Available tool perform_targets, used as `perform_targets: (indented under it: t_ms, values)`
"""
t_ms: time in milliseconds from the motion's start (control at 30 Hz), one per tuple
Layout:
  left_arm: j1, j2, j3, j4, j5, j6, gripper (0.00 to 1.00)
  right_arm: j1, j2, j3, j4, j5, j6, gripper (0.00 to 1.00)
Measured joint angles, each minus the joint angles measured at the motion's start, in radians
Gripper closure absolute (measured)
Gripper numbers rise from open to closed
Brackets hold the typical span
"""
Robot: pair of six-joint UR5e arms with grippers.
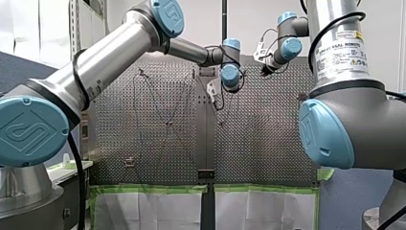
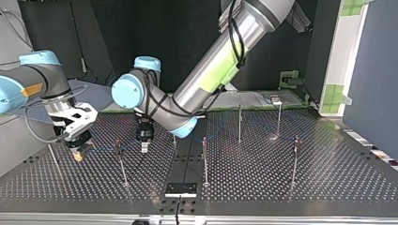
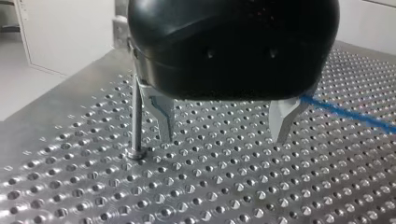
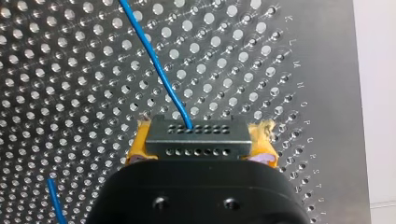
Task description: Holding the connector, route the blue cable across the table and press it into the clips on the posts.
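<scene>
Beside printed letters K–U point(image 4: 299, 86), right pincer point(image 4: 201, 140) clamps connector point(image 4: 198, 133); left pincer point(image 3: 223, 135) gapes empty.

A robotics lab or test cell. Told by two Universal Robots arms point(image 1: 105, 62) with blue joint caps, maker's label point(image 1: 345, 47) on one, set at either side of a perforated metal worktop point(image 2: 328, 178); thin steel posts point(image 2: 204, 161) standing upright on it; letters point(image 4: 303, 105) stamped beside the hole rows; green tape point(image 1: 148, 189) edging white sheets point(image 1: 148, 211); dark panels point(image 2: 178, 37) behind.
</scene>
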Motion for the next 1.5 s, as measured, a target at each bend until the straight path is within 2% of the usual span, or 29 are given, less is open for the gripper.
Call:
perform_targets:
  t_ms: [167, 400, 533, 700, 933, 1133, 1500]
  values:
    - [-0.008, 0.040, -0.036, 0.001, 0.009, 0.009, 0.00, 0.000, 0.000, 0.000, 0.000, 0.000, 0.000, 1.00]
    - [-0.023, 0.101, -0.097, 0.019, 0.062, 0.017, 0.00, 0.000, 0.000, 0.000, 0.001, -0.005, 0.000, 1.00]
    - [-0.033, 0.137, -0.133, 0.000, 0.097, 0.002, 0.00, 0.000, 0.000, 0.000, 0.002, -0.007, 0.000, 1.00]
    - [-0.038, 0.182, -0.178, -0.041, 0.113, -0.017, 0.00, 0.000, -0.001, 0.000, 0.003, -0.007, -0.001, 1.00]
    - [-0.055, 0.247, -0.242, -0.105, 0.074, -0.013, 0.00, 0.000, -0.001, 0.000, 0.005, -0.008, -0.002, 1.00]
    - [-0.065, 0.298, -0.294, -0.149, 0.028, 0.013, 0.00, 0.000, -0.001, 0.000, 0.004, -0.008, 0.000, 1.00]
    - [-0.047, 0.393, -0.389, -0.078, -0.034, 0.074, 0.00, 0.002, -0.001, 0.000, 0.005, -0.008, -0.001, 1.00]
